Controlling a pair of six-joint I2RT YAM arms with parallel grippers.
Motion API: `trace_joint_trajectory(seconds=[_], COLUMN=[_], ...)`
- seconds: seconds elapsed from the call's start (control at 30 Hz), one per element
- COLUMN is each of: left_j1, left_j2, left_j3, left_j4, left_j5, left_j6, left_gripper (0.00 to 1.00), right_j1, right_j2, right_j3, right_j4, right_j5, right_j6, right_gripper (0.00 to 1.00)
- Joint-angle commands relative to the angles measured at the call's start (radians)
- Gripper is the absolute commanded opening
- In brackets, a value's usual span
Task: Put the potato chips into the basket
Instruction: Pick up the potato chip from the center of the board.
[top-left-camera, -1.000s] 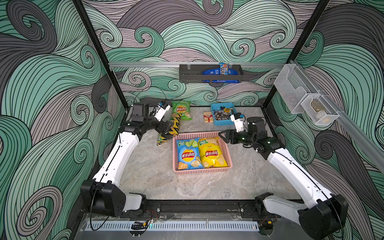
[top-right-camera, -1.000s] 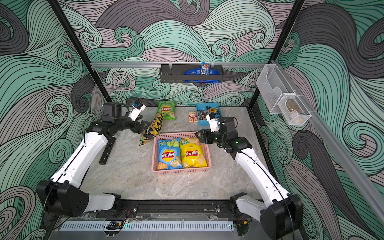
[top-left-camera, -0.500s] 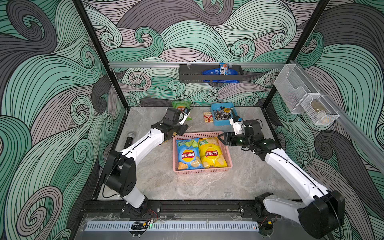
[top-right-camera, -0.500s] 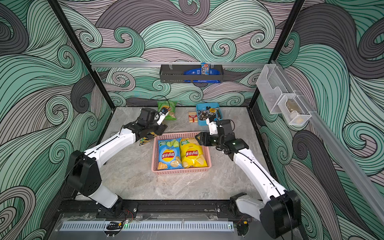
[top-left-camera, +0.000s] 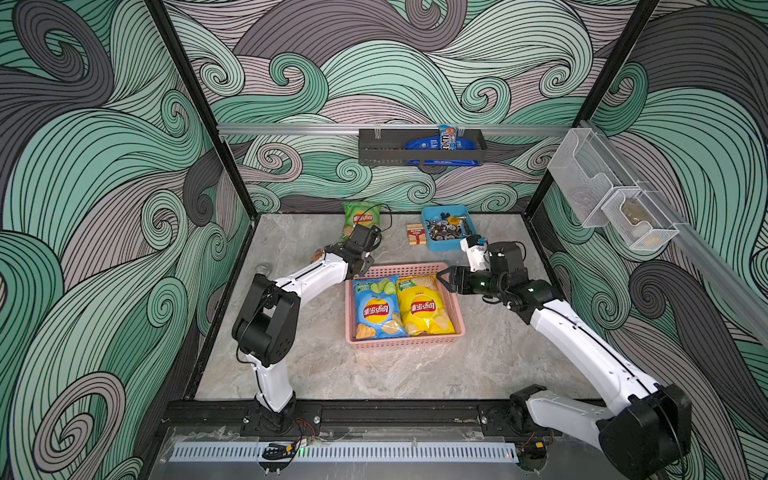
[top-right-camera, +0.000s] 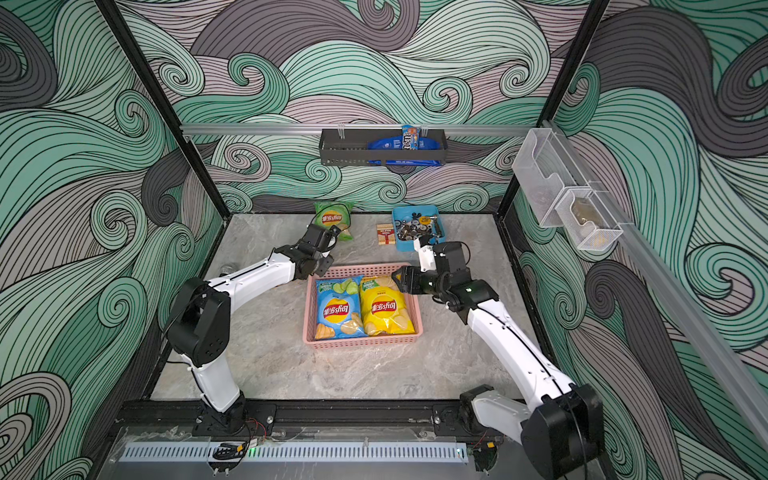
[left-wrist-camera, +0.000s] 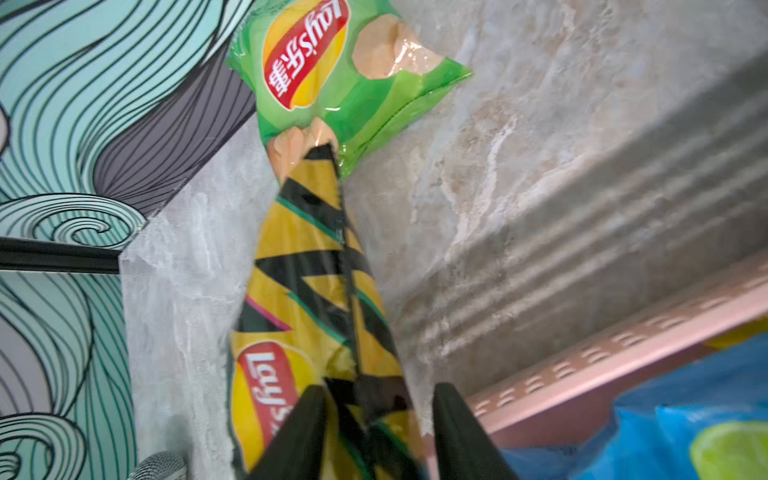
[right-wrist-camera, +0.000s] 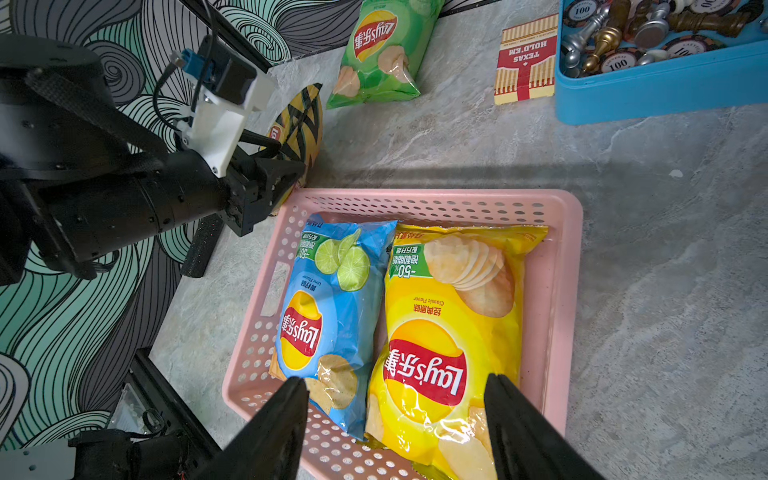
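The pink basket (top-left-camera: 403, 341) holds a blue chips bag (top-left-camera: 376, 307) and a yellow one (top-left-camera: 424, 305) side by side. A green bag (top-left-camera: 360, 218) lies flat by the back wall. The black-and-yellow striped bag (right-wrist-camera: 301, 120) stands on its edge just outside the basket's far left corner. My left gripper (left-wrist-camera: 378, 395) straddles that bag's near end (left-wrist-camera: 316, 270). One finger is against it and a sliver of table shows beside the other. My right gripper (right-wrist-camera: 397, 382) hangs open and empty over the basket's far right part, above the yellow bag.
A blue tub (top-left-camera: 440, 248) of metal parts and a red-and-cream box (top-left-camera: 415, 234) sit behind the basket. A dark rack (top-left-camera: 419, 145) with blue packets hangs on the back wall. Clear wire bins (top-left-camera: 615, 208) hang on the right wall. A small metal object (top-left-camera: 262, 269) lies at the left edge.
My left arm has swung in from the left to the basket's far left corner, and its jaws have narrowed around the striped bag. The right gripper has hardly moved.
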Motion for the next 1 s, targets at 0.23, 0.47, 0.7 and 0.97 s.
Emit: trace_joint_trajectory(seconds=[0.23, 0.47, 0.7, 0.97], left_j1=[-0.001, -0.007, -0.033, -0.081], left_j2=[-0.064, -0.189, -0.380, -0.452], left_j3=[0.045, 0.141, 0.193, 0.306], left_j4=[-0.038, -0.144, -0.231, -0.450], left_j5=[-0.098, -0.099, 0.130, 0.449], left_j6=[0.047, 0.184, 0.420, 0.587], left_gripper=[0.00, 0.00, 0.00, 0.00], right_j1=[0.004, 0.005, 0.004, 0.005], right_j2=[-0.031, -0.035, -0.031, -0.025], right_j3=[-0.009, -0.007, 0.008, 0.020], right_j4=[0.009, 0.007, 0.007, 0.008], right_j5=[0.008, 0.002, 0.003, -0.007], right_j6=[0.001, -0.003, -0.008, 0.000], right_gripper=[0.71, 0.71, 0.71, 0.71])
